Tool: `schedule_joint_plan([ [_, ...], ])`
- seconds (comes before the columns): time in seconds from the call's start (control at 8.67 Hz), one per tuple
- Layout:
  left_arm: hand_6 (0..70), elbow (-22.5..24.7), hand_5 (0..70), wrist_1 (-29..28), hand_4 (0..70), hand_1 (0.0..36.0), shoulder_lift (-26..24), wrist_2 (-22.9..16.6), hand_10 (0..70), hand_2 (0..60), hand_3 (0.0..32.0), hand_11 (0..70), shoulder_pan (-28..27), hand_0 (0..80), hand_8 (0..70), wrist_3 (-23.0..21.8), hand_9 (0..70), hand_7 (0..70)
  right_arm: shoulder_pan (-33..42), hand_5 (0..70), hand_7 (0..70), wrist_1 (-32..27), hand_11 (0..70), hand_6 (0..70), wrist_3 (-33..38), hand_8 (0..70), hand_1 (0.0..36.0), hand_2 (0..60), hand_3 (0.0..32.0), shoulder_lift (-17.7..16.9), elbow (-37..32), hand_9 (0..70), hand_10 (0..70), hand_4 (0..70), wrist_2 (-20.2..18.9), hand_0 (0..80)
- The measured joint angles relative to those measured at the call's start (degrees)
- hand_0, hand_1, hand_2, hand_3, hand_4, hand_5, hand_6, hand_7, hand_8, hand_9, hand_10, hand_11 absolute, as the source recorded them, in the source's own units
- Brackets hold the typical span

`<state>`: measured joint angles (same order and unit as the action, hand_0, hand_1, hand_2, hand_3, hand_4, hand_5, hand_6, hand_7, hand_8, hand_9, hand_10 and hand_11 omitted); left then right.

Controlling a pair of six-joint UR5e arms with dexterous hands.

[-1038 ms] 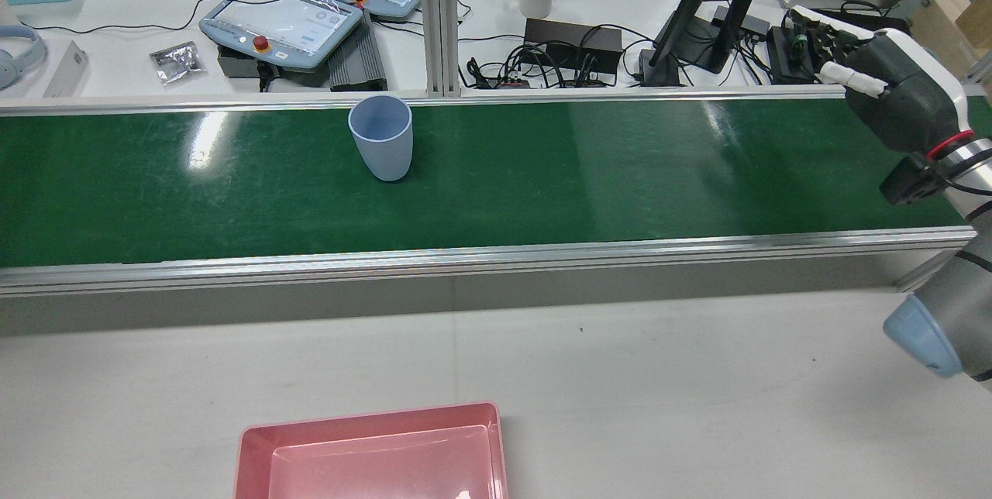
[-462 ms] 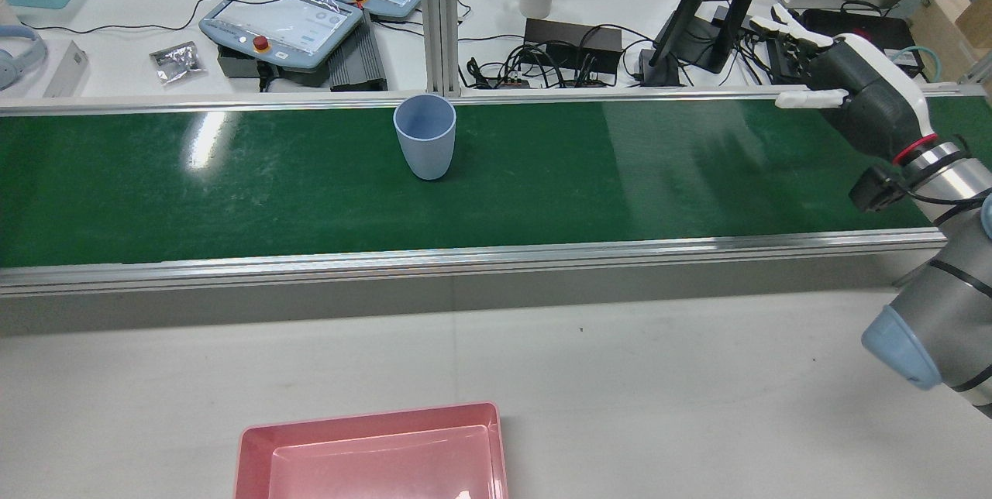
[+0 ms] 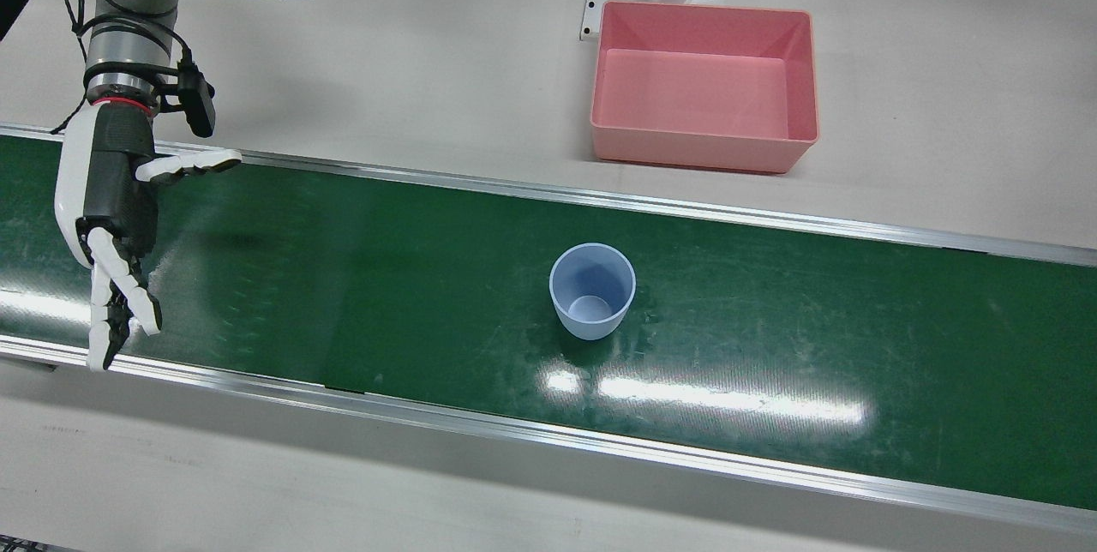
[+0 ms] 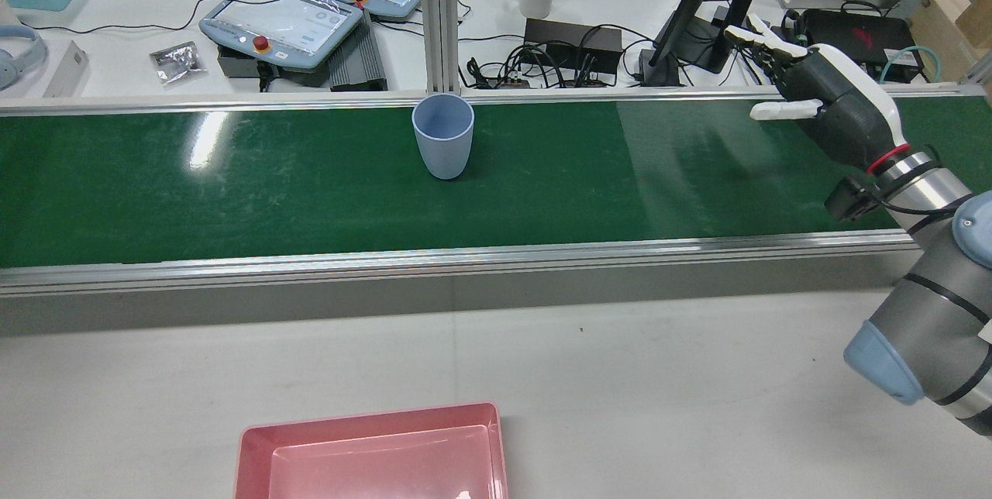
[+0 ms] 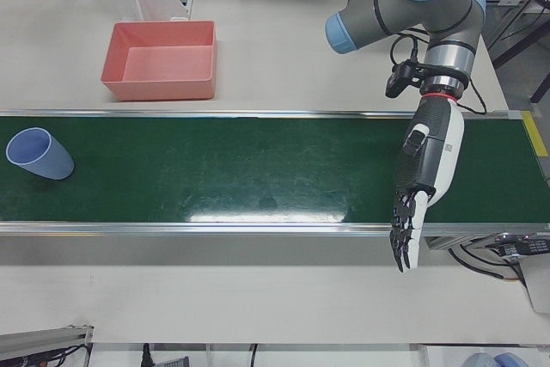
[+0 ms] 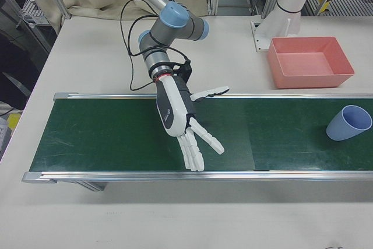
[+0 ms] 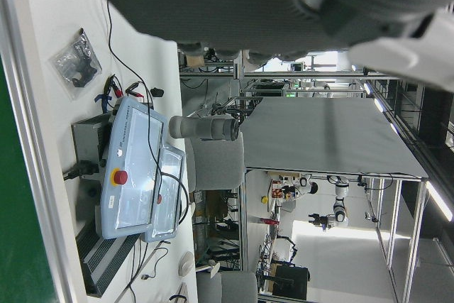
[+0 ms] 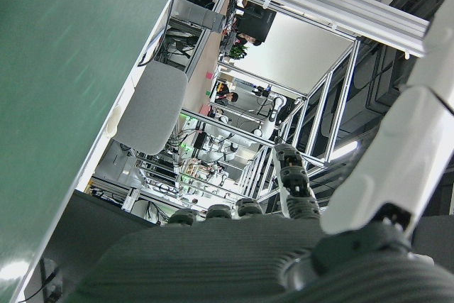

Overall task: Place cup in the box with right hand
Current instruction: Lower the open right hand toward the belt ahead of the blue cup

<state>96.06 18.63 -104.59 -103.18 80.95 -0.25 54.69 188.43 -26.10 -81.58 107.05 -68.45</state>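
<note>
While the pale blue plastic cup (image 3: 591, 291) stands upright and empty on the green conveyor belt (image 3: 360, 278), neither hand touches it. In the front view the right hand (image 3: 107, 209) hangs over the belt well apart from the cup, at about 9 o'clock from it, fingers (image 3: 120, 295) spread and straight with the thumb stuck out sideways, holding nothing. The shallow pink rectangular plastic box (image 3: 698, 149) sits empty on the pale table beyond the belt's rail, at about 1 o'clock from the cup. In the left-front view the left hand (image 5: 430, 161) hangs above the belt's near rail, at 3 o'clock from the cup and far from it, fingers extended and likewise empty.
</note>
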Motion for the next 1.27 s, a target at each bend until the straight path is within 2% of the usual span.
schedule_joint_plan([
  [0.23,0.0,0.06,0.0,0.00,0.0,0.0,0.00,0.00,0.0,0.0,0.0,0.0,0.00,0.0,0.0,0.05,0.0,0.0,-0.53,1.9,9.3,0.59,0.0,1.5,1.91,0.0,10.3,12.5,3.2,0.82,-0.17,1.0,0.0,0.0,0.20,40.3],
  [0.35,0.0,0.07,0.0,0.00,0.0,0.0,0.00,0.00,0.0,0.0,0.0,0.0,0.00,0.0,0.0,0.04,0.0,0.0,-0.63,2.4,8.6,0.64,0.0,1.9,2.38,0.0,12.3,17.0,0.4,0.97,-0.27,1.3,0.0,0.0,0.23,41.3],
  [0.46,0.0,0.08,0.0,0.00,0.0,0.0,0.00,0.00,0.0,0.0,0.0,0.0,0.00,0.0,0.0,0.01,0.0,0.0,-0.68,4.2,6.0,0.67,0.0,2.3,2.59,0.0,18.4,25.1,0.0,1.15,-0.27,1.4,0.0,0.0,0.24,46.6],
  [0.58,0.0,0.08,0.0,0.00,0.0,0.0,0.00,0.00,0.0,0.0,0.0,0.0,0.00,0.0,0.0,0.03,0.0,0.0,-0.70,5.6,4.8,0.72,0.0,2.9,2.67,0.0,23.0,28.9,0.0,1.31,-0.24,0.9,0.0,0.0,0.25,49.4],
  [0.69,0.0,0.08,0.0,0.00,0.0,0.0,0.00,0.00,0.0,0.0,0.0,0.0,0.00,0.0,0.0,0.05,0.0,0.0,-0.69,7.9,2.2,0.76,0.8,2.8,2.70,0.0,28.9,25.8,0.0,1.37,-0.17,0.0,0.0,0.1,0.25,57.0],
  [0.81,0.0,0.09,0.0,0.00,0.0,0.0,0.00,0.00,0.0,0.0,0.0,0.0,0.00,0.0,0.0,0.04,0.0,0.0,-0.67,7.3,0.2,0.78,0.1,0.4,2.72,0.0,27.1,24.6,13.6,1.39,-0.14,0.0,0.0,0.0,0.25,54.8],
  [0.92,0.0,0.09,0.0,0.00,0.0,0.0,0.00,0.00,0.0,0.0,0.0,0.0,0.00,0.0,0.0,0.01,0.0,0.0,-0.68,5.5,1.3,0.79,0.0,0.0,2.72,0.0,21.1,18.6,28.6,1.44,-0.11,0.0,0.0,0.0,0.27,50.4],
  [1.04,0.0,0.09,0.0,0.00,0.0,0.0,0.00,0.00,0.0,0.0,0.0,0.0,0.00,0.0,0.0,0.00,0.0,0.0,-0.69,4.6,1.8,0.77,0.0,0.0,2.70,0.0,17.5,11.2,32.0,1.47,-0.09,0.0,0.0,0.0,0.58,49.1],
  [1.15,0.0,0.09,0.0,0.00,0.0,0.0,0.00,0.00,0.0,0.0,0.0,0.0,0.00,0.0,0.0,-0.01,0.0,0.0,-0.78,4.5,1.7,0.71,0.0,0.0,2.69,0.0,16.7,9.5,32.0,1.49,-0.09,0.0,0.0,0.0,1.16,48.8],
  [1.27,0.0,0.09,0.0,0.00,0.0,0.0,0.00,0.00,0.0,0.0,0.0,0.0,0.00,0.0,0.0,-0.01,0.0,0.0,-1.01,3.6,1.9,0.54,0.0,0.0,2.71,0.0,14.0,8.0,32.0,1.50,-0.11,0.0,0.0,0.0,1.60,47.2],
])
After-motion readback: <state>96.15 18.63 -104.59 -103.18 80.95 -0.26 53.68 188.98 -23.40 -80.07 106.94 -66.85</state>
